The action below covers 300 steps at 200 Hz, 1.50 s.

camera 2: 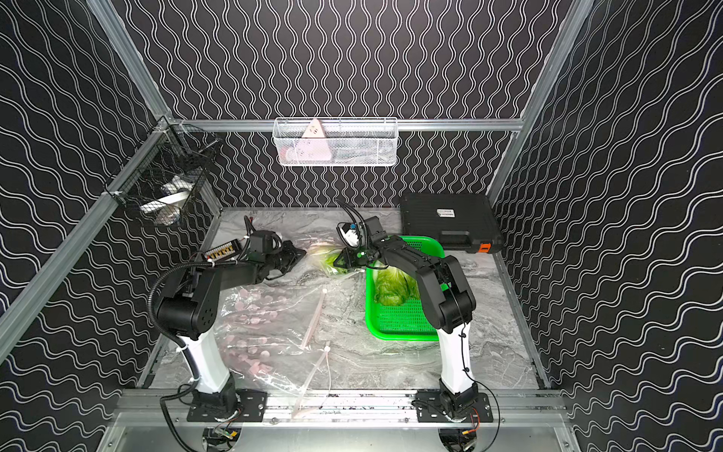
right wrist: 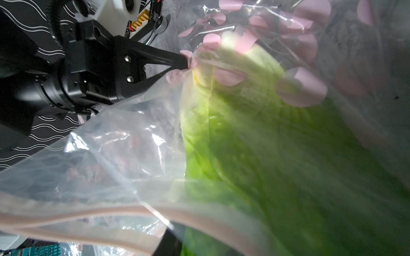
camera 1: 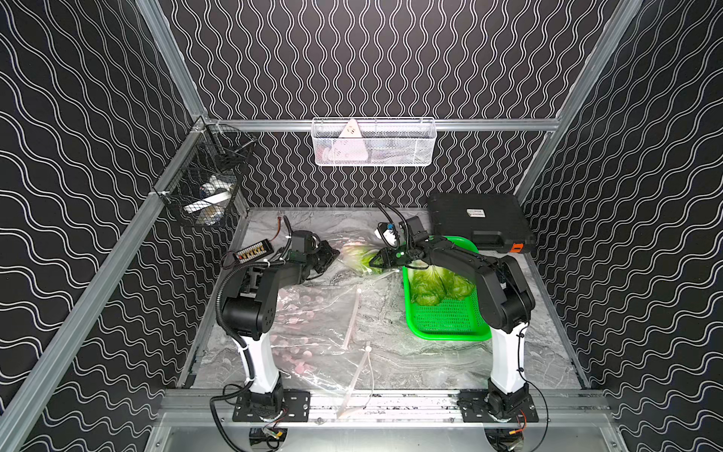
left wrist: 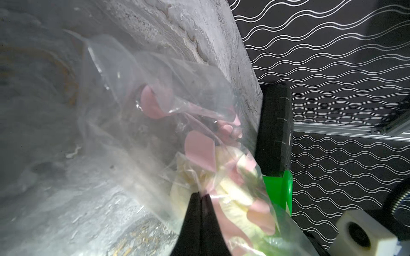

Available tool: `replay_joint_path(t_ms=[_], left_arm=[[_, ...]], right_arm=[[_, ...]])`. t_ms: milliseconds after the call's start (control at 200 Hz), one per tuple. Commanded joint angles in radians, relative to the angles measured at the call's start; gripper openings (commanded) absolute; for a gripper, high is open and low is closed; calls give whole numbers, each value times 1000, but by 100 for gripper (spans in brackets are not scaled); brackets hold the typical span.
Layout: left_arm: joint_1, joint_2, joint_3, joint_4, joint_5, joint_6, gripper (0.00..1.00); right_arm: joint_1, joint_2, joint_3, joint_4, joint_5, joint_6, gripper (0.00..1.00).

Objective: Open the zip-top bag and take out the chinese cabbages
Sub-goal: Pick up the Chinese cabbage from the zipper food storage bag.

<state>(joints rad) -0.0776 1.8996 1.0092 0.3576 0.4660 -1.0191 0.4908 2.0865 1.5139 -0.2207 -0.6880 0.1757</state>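
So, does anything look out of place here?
Yes. The bag lies askew: its zipper end hangs past the front edge of the table, onto the metal rail. Nothing looks spilled or broken.

The right gripper (camera 1: 373,262) reaches into the zip-top bag (camera 1: 309,313). Crumpled film and the cabbage (right wrist: 255,144) inside hide whether its jaws grip anything, and that cabbage is a green blur in the right wrist view. The right arm (camera 1: 469,262) covers part of the cabbages (camera 1: 430,287) in the green tray (camera 1: 450,335), so I can't count them.

Left tool (left wrist: 200,196) pinched closed, right tool (camera 1: 374,261) facing it, both arms outstretched
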Motion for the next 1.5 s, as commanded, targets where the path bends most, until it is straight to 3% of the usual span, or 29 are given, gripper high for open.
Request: replay_joint_path(t_ms=[0,105,210,490,751,861,1001,1211,1351,1496], left_arm=[[2,-5,5,-6,-7,22,0],[2,-3,0,-1,-8,22,0],[4,-1,-4,-2,-5,23,0],[23,-4,-9,-38,-56,69,0],[53,-30,-28,-80,-118,128,0],[59,-42,-32,-103,-139,152,0],[62,-50,-42,-117,-150,174,0],[62,-76,-71,-130,-173,202,0],[63,-89,-72,-170,-197,227,0],[64,-92,-91,-145,-188,214,0]], right_arm=[[-2,25,-3,90,-37,34,19],[-1,44,-2,132,-45,61,15],[-1,49,-4,140,-50,73,0],[-15,-55,-34,89,-35,109,0],[-94,-128,-77,212,-226,313,0],[-117,-152,-152,444,-366,432,0],[-130,-154,-212,692,-447,571,0],[-118,-112,-208,750,-486,608,0],[-133,-69,-266,1220,-529,943,0],[-148,102,-197,1736,-512,1359,0]])
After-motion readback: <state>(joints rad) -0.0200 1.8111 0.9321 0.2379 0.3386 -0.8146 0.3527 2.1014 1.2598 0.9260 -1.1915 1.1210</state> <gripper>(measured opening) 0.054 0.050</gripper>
